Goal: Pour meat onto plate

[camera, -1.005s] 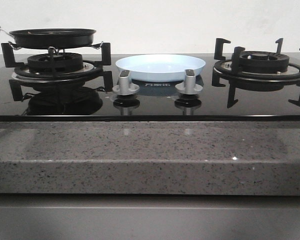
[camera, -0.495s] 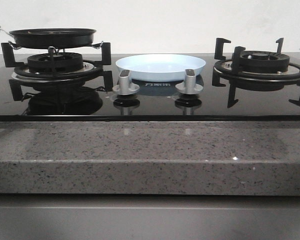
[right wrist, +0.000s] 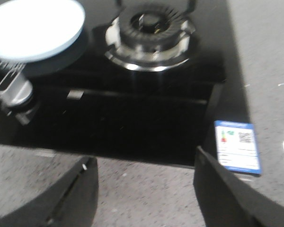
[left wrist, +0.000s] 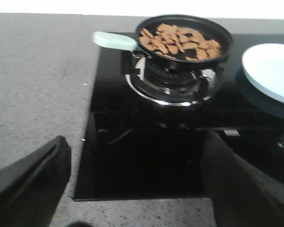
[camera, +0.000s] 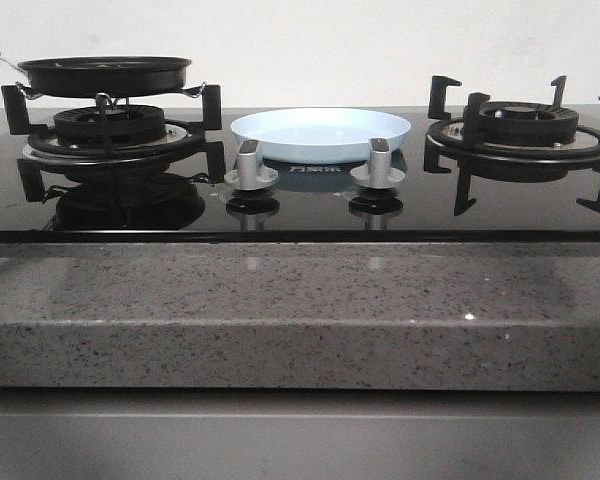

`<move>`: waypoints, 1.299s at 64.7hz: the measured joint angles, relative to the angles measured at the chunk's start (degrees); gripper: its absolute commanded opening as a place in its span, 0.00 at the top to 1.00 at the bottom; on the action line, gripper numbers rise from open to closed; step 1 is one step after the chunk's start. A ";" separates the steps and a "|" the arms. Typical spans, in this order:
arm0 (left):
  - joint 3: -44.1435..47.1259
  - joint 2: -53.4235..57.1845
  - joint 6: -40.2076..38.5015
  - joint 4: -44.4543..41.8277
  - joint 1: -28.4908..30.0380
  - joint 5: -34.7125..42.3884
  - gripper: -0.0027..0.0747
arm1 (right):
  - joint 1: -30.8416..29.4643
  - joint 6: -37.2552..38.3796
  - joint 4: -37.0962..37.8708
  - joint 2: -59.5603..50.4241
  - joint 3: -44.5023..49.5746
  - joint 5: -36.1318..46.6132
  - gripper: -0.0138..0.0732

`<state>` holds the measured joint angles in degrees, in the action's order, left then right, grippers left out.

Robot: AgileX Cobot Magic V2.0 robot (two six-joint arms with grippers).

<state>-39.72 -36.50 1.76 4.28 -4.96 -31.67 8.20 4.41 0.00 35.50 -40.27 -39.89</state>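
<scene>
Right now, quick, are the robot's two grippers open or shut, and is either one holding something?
Left gripper: open, holding nothing, above the counter and stove edge.
Right gripper: open, holding nothing.

We see the meat (left wrist: 180, 41) as many small, flat, orange-brown pieces spread in a loose single layer across the bottom of the black frying pan (camera: 105, 74), which sits on the left burner (camera: 110, 128) of the stove. From the front we cannot see the pieces, as the pan's rim hides them. The plate (camera: 321, 133) is round, shallow and pale blue, lying flat and empty on the black glass just beside that burner, between it and the other burner (camera: 520, 125), behind the two knobs (camera: 251, 165).
</scene>
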 measured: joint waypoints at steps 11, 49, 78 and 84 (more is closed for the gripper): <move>0.00 0.00 1.87 0.00 -6.35 -1.20 0.24 | 5.30 0.00 0.00 7.82 -5.62 -2.84 0.30; 0.00 0.00 2.50 0.00 -11.36 -1.20 0.24 | 8.27 -1.64 -1.80 44.09 -34.15 -8.54 0.30; 0.00 0.00 2.50 0.14 -11.36 -1.20 0.24 | 2.89 -15.23 -19.19 67.61 -58.25 -16.43 0.32; 0.00 0.00 2.50 0.14 -11.36 -1.20 0.24 | 2.89 -15.35 -19.43 72.54 -63.17 -18.22 0.38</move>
<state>-39.72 -36.50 4.26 4.42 -16.32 -32.87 11.08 -10.94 -19.43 108.04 -103.44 -58.10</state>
